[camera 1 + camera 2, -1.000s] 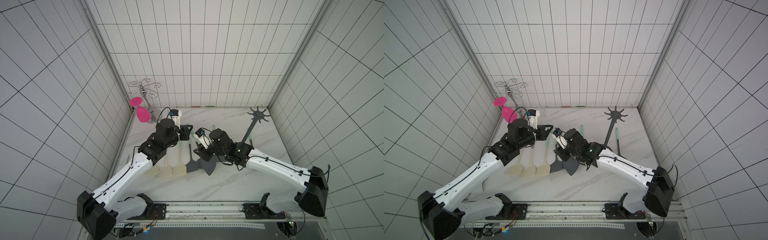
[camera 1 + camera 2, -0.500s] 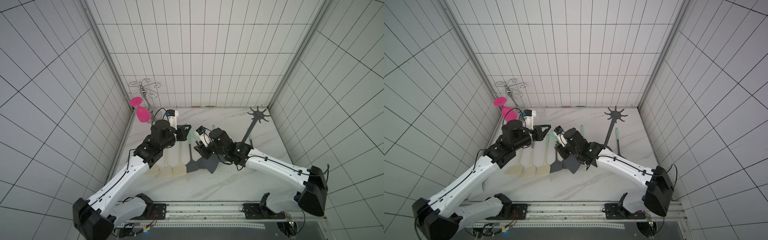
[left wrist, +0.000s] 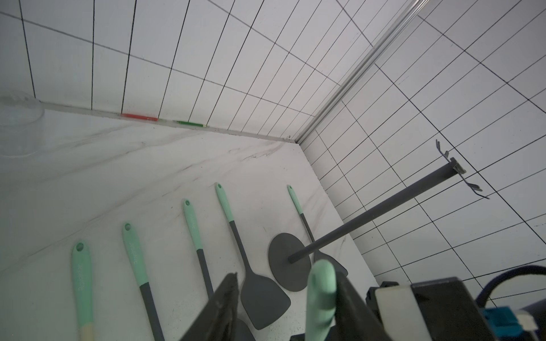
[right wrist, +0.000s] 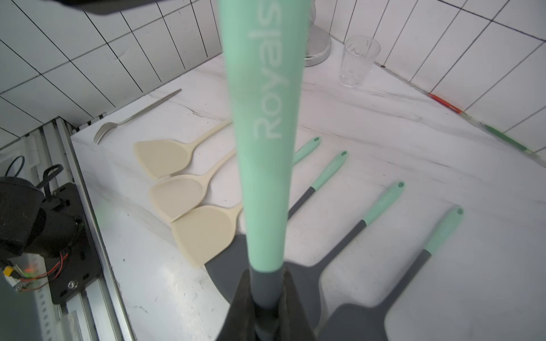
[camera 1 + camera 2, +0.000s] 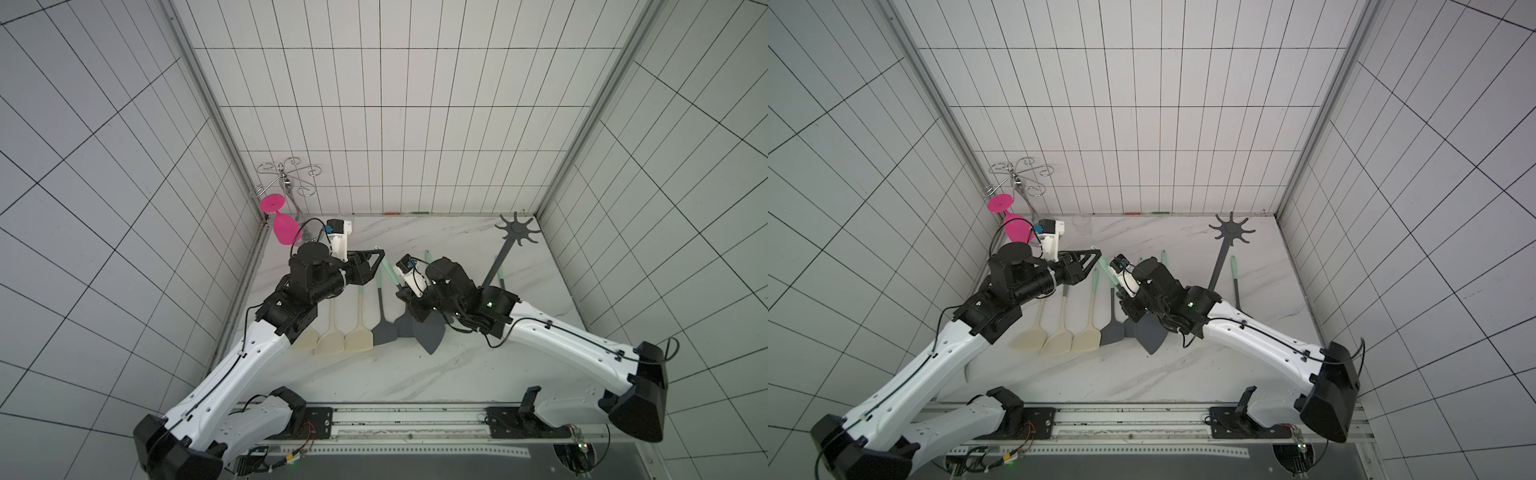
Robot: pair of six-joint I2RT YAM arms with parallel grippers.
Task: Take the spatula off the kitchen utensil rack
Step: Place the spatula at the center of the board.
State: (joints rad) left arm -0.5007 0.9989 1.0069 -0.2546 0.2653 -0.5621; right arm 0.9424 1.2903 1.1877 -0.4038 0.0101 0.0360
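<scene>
Pinching the spatula (image 4: 263, 147) at its grey neck, right fingers (image 4: 240, 299) hold it over the tabletop (image 5: 415, 374), off the rack (image 5: 504, 258); left fingers (image 3: 223, 305) spread (round its tip). Removal looks done; next, lay it down.

walls (image 5: 374, 124): white tile, dark grout | tabletop (image 5: 374, 374): white marble | light: even

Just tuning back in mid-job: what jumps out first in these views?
The arms meet mid-table: the right gripper is shut on the neck of a mint-handled spatula held in the air, its handle tip inside the open left gripper. Below lies a row of spatulas; the dark utensil rack stands bare at the back right, a pink glass hangs back left.
</scene>
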